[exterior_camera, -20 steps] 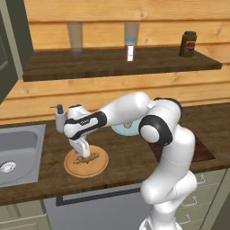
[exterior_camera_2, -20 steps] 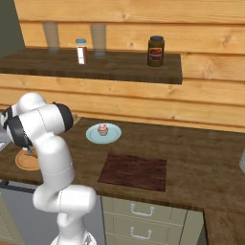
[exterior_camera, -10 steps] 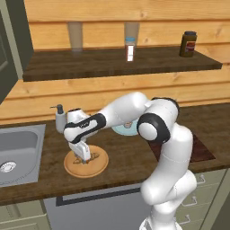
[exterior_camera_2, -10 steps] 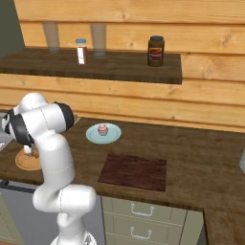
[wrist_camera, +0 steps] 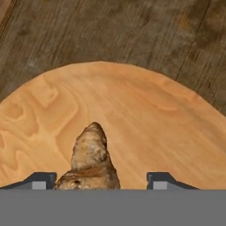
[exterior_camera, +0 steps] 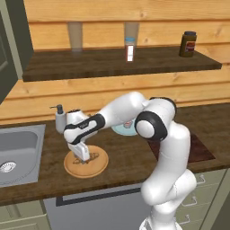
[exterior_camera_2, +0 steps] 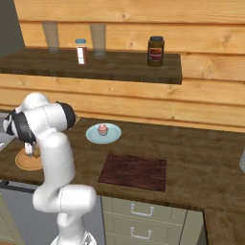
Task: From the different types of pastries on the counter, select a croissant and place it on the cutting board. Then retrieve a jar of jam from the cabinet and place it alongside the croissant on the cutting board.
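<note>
A brown croissant (wrist_camera: pixel 92 154) lies on a round wooden plate (exterior_camera: pixel 98 165) on the counter, left of the arm. My gripper (wrist_camera: pixel 104 180) is down over it with one finger on each side. The left finger tip touches the pastry and a gap remains on the right, so the jaws stand open around it. In the left base view the gripper (exterior_camera: pixel 81 154) points down at the plate. The dark cutting board (exterior_camera_2: pixel 134 171) lies bare on the counter to the right. A dark jam jar (exterior_camera_2: pixel 156 50) stands on the open wooden shelf.
A cupcake (exterior_camera_2: pixel 102 129) sits on a light blue plate (exterior_camera_2: pixel 113 137) behind the board. A sink (exterior_camera: pixel 18 150) and soap dispenser (exterior_camera: pixel 59 119) are at the left. A small shaker (exterior_camera: pixel 130 48) and two glasses stand on the shelf.
The jaws have drawn closer together around the croissant. The hand has sunk slightly toward the wooden plate.
</note>
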